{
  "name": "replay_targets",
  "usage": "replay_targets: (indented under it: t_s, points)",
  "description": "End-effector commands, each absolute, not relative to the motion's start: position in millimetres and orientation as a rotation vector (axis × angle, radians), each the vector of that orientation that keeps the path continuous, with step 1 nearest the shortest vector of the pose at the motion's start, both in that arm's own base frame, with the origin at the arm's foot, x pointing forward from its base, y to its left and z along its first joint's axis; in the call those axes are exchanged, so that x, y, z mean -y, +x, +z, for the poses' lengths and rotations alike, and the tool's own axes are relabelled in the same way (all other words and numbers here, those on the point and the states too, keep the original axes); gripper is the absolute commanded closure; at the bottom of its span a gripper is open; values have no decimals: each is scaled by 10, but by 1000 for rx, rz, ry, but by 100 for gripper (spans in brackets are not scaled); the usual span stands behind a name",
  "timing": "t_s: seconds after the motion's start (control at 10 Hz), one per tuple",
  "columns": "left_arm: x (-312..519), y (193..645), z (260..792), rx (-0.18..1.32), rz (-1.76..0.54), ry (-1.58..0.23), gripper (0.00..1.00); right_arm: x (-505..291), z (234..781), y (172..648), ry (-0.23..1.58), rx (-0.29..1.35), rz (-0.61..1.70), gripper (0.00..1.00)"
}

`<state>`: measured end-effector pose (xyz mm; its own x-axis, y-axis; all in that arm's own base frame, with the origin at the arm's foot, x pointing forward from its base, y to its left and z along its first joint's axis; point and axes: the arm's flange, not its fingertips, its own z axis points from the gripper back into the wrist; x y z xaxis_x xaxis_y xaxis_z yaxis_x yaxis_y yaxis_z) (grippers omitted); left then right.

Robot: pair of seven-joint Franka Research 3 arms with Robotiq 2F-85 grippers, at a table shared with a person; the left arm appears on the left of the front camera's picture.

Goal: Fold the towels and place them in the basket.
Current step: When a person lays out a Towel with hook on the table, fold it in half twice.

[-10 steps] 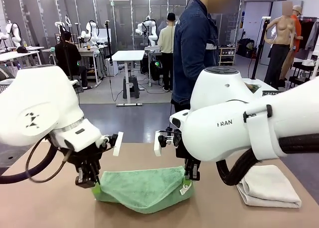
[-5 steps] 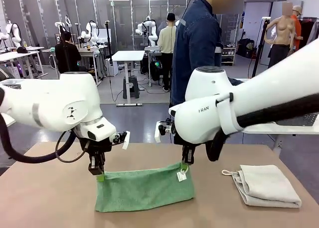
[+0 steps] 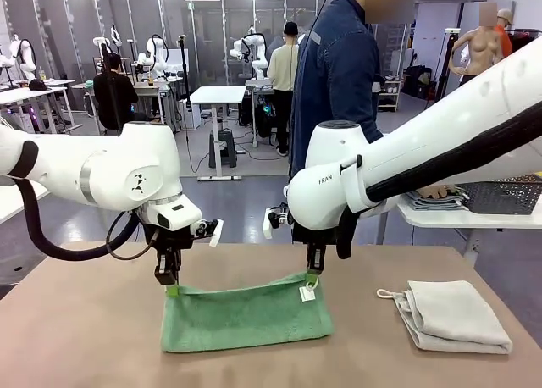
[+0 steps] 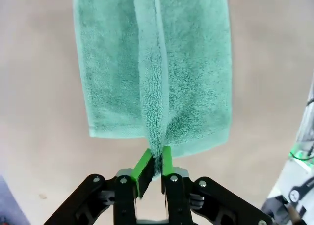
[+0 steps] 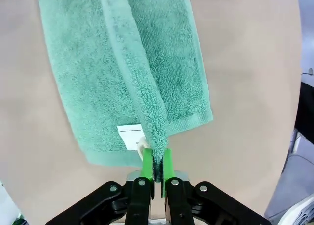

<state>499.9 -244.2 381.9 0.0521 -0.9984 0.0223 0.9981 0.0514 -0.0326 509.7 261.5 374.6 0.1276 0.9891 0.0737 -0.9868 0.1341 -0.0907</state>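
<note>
My brown table [image 3: 76, 337] has a person in a dark blue jacket [image 3: 334, 83] standing at its far side. To my right, folded grey-blue cloths [image 3: 434, 202] lie on a white side table [image 3: 474, 219].

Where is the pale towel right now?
In the front view, the pale towel lies folded on the table at the robot's right, apart from the green towel near the middle.
</note>
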Motion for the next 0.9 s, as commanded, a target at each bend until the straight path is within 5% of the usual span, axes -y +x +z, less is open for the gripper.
replay_targets:
  t_s: [0.0,0.7,0.8]
  points:
    - [2439,5132,3697,22,-1514,-92,100,-2588,3715,5187,-19,96,1461,100]
    - [2334,5472,3331,64,-1361,-139,100,-2628,3480,5479,-3,105,1454,100]
    - [2319,5460,3343,69,-1345,-131,70,-2614,3469,5487,1,114,1440,77]
